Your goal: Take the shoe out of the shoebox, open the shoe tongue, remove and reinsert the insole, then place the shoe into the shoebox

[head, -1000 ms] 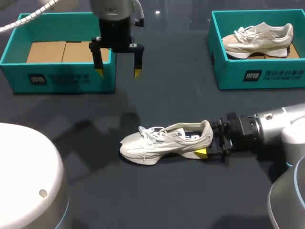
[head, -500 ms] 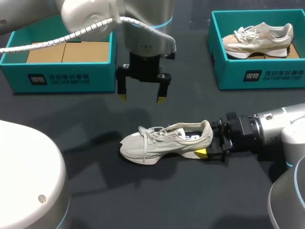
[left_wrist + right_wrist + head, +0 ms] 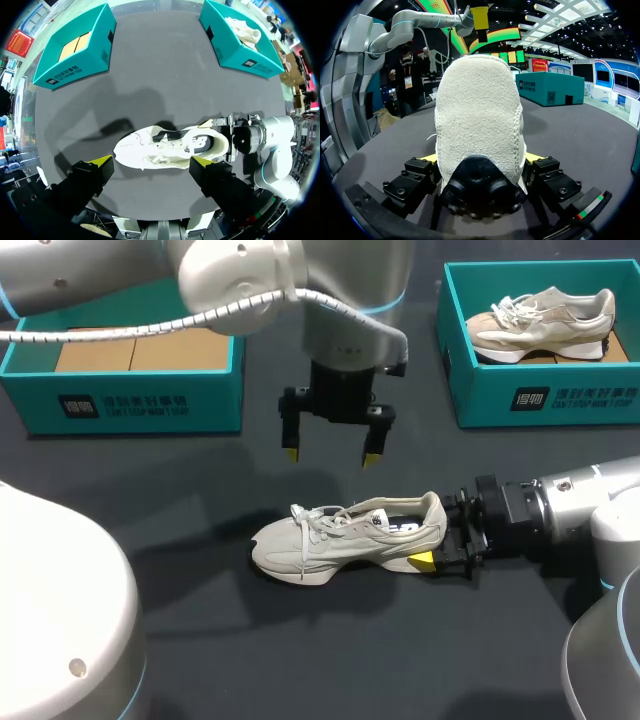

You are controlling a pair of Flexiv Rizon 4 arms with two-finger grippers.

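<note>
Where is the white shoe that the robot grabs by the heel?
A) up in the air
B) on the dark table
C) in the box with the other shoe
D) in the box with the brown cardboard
B: the shoe rests on its sole on the table, with the right arm's jaws shut on its heel.

Shoe (image 3: 340, 540) of matt, rough-knit cloth on a smooth matt table (image 3: 300, 660).
</note>
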